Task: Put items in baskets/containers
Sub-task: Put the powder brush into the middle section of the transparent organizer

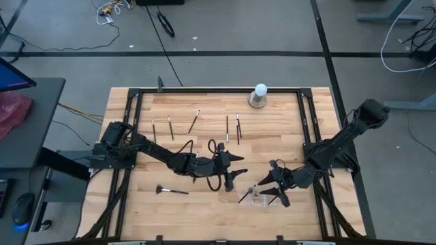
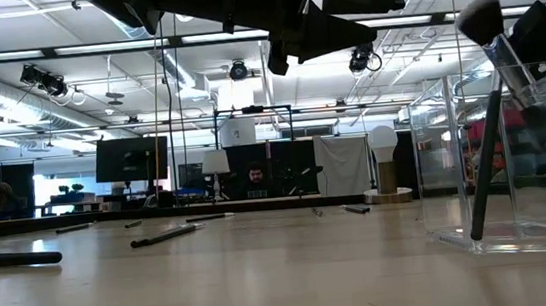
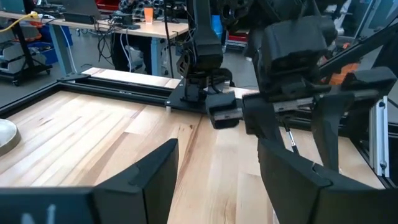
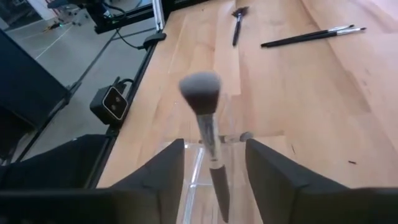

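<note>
A fluffy-headed makeup brush [image 4: 201,93] stands tilted in the clear plastic tray [image 2: 434,158] near the table's front edge. Its handle end [image 2: 478,234] rests on the tray floor and its bristles point up. My right gripper [image 4: 214,146] is open, with one finger on either side of the brush's handle and a gap at each side. My left gripper [image 1: 230,170] is open and holds nothing; it hovers just left of the tray [image 1: 255,198]. Several slim brushes [image 1: 227,127] lie in a row on the far half of the table. A fan brush [image 1: 172,190] lies front left.
A white ball on a grey round base [image 1: 259,95] stands at the far edge of the table. Black frame rails [image 1: 204,90] run around the wooden table top. The two grippers stand close together by the tray. Bare wood lies to the front left and the right.
</note>
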`<action>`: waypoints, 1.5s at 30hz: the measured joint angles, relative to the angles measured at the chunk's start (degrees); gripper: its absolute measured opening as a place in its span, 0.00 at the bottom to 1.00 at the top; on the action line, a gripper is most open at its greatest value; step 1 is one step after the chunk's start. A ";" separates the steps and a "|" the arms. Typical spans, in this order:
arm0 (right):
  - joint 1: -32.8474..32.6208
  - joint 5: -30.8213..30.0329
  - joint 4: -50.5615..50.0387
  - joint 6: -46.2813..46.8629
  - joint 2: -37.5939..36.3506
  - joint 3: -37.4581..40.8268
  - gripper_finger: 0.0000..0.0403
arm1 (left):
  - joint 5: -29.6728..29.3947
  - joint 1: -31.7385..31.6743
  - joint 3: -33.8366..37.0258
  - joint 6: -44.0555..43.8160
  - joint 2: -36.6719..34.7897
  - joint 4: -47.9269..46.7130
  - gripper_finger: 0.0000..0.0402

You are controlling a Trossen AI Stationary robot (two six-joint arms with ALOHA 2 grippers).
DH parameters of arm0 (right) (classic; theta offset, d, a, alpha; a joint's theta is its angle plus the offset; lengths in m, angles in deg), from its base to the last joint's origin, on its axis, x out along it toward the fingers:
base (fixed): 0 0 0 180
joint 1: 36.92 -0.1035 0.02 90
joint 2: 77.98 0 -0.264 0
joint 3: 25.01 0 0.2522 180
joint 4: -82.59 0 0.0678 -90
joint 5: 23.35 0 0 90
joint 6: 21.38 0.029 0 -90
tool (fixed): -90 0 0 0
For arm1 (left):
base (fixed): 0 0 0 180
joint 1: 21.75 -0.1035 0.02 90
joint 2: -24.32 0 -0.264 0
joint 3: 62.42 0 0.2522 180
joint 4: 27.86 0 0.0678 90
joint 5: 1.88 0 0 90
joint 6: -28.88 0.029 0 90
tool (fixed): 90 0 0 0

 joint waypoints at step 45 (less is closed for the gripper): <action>10.06 10.50 -10.14 -13.65 10.81 -13.81 0.57 | -1.29 -0.61 0.00 -0.04 -0.02 -0.60 0.55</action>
